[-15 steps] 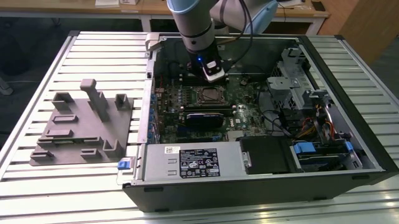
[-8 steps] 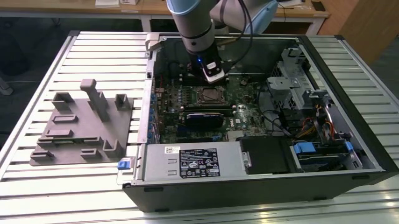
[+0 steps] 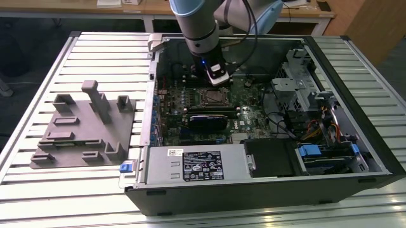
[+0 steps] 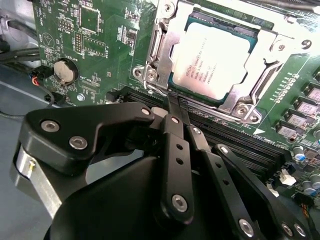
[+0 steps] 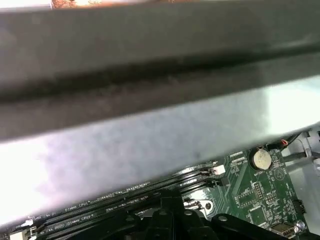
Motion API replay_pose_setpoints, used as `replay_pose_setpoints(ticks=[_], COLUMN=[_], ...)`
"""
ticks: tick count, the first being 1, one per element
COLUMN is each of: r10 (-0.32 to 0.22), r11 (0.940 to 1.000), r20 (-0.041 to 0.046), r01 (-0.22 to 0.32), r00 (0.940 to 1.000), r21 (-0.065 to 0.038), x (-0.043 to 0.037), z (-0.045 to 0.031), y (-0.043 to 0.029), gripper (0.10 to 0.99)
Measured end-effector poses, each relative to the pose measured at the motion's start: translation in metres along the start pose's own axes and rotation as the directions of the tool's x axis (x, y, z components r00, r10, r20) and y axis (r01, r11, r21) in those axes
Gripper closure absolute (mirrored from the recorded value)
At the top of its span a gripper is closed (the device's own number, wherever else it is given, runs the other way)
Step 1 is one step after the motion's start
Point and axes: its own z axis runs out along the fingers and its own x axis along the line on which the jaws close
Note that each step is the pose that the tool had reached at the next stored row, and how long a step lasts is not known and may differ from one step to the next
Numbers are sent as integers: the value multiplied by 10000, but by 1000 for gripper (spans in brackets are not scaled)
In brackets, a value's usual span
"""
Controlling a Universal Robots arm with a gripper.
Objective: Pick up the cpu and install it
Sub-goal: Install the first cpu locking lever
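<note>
While cpu (image 4: 212, 62) sits socketed, claw (image 4: 177, 107) hovers beside.

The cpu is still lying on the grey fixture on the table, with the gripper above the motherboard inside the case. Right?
Not quite. The cpu sits in the motherboard socket, as the second wrist view shows, not on the grey fixture. The gripper is indeed above the motherboard inside the case.

A robotics lab or test workshop: an opened computer case (image 3: 254, 142) lies on a slotted aluminium worktop (image 3: 38, 199) beside a grey fixture (image 3: 82, 128), with wooden desks (image 3: 146, 9) behind it.
</note>
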Motion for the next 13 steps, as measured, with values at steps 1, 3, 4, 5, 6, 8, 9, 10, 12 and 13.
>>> replay_pose_setpoints(ticks=[1,3,4,5,6,8,9,10,12,13], r10=[4,13,17,24,30,45,58,79,129,142], r11=[10000,10000,10000,10000,9999,9999,9998,9996,9990,9988], r20=[-4,-11,-16,-20,-25,-38,-48,-67,-110,-121], r01=[-4,-13,-17,-24,-30,-46,-59,-81,-133,-148], r00=[10000,10000,10000,10000,10000,10000,10000,9999,9999,9998], r21=[-12,-39,-57,-77,-96,-144,-184,-253,-416,-459], x=[-3,-8,-11,-14,-16,-18,-20,-20,-22,-22], z=[0,-1,-2,-2,-2,-4,-4,-5,-5,-5], y=[-4,-13,-17,-21,-26,-34,-37,-40,-43,-44], gripper=[980,980,980,980,980,980,980,980,980,980])
